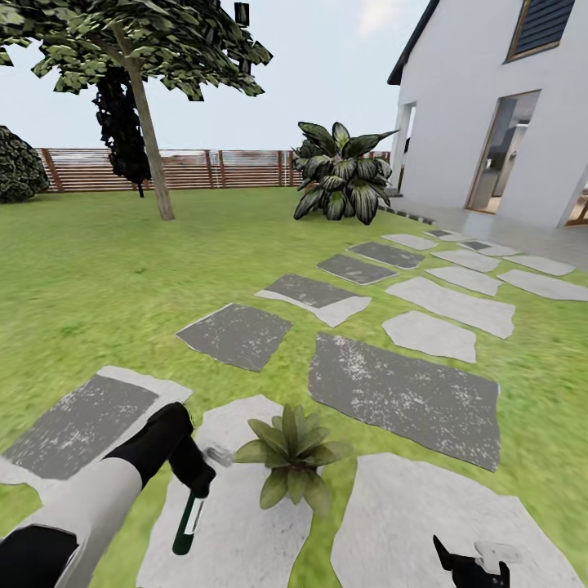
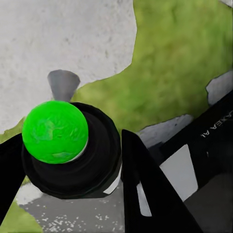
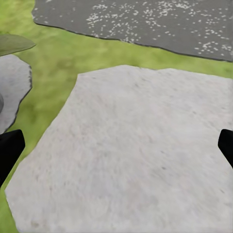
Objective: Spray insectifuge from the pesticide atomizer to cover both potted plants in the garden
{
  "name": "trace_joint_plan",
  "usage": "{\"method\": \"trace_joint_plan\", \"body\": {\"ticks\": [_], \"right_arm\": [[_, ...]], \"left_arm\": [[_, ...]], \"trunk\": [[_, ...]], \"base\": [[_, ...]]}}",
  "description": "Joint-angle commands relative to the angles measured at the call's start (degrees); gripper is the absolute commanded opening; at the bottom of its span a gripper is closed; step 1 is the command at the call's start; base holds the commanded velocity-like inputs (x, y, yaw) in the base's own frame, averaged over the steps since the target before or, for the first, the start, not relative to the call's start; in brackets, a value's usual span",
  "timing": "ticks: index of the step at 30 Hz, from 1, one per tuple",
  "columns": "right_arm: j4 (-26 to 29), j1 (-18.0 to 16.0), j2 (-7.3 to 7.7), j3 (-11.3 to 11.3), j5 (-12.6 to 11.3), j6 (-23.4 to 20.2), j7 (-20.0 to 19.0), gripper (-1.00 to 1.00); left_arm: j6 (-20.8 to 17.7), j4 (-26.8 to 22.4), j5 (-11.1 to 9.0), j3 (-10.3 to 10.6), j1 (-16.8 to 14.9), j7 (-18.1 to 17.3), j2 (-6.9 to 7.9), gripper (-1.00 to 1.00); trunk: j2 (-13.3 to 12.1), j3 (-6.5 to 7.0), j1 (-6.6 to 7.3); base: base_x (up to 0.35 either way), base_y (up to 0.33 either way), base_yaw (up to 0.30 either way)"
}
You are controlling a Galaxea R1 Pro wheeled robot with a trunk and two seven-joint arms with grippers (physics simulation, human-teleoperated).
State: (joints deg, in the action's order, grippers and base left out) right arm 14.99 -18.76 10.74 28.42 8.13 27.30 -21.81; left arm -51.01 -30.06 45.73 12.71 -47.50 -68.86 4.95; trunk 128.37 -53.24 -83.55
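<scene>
Big green lawn (image 1: 106, 269) with grey and white stepping stones (image 1: 404, 392), fence (image 1: 212, 167) and a leafy shrub (image 1: 343, 175) at the back. One potted plant (image 1: 292, 457) sits on a pale stone down front. Left gripper (image 1: 196, 482) is clamped round the pesticide atomizer (image 1: 189, 523), dark green end hanging down, just beside the plant. Right gripper (image 3: 116, 150) hovers over a pale stone, fingers spread wide, nothing in them.

Rough speckled stepping stones (image 1: 404, 392); glossy green-ended pesticide atomizer (image 1: 189, 523).
</scene>
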Motion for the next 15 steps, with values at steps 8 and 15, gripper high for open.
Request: {"method": "trace_joint_plan", "body": {"ticks": [8, 15], "right_arm": [[-0.05, -0.05, -0.02, 0.5, 0.57, 0.21, -0.26, 1.0], [-0.05, -0.05, -0.02, 0.5, 0.57, 0.21, -0.26, 1.0]], "left_arm": [[0.46, -0.6, 2.37, 0.88, -0.64, -5.36, 1.3, -1.0], [0.33, -1.19, 8.96, 4.56, -0.75, -13.72, 1.02, -1.0]], "trunk": [[0.02, -0.06, 0.01], [0.02, -0.06, 0.01]], "base": [[0.0, 0.0, 0.0], [0.164, 0.0, 0.0]]}}
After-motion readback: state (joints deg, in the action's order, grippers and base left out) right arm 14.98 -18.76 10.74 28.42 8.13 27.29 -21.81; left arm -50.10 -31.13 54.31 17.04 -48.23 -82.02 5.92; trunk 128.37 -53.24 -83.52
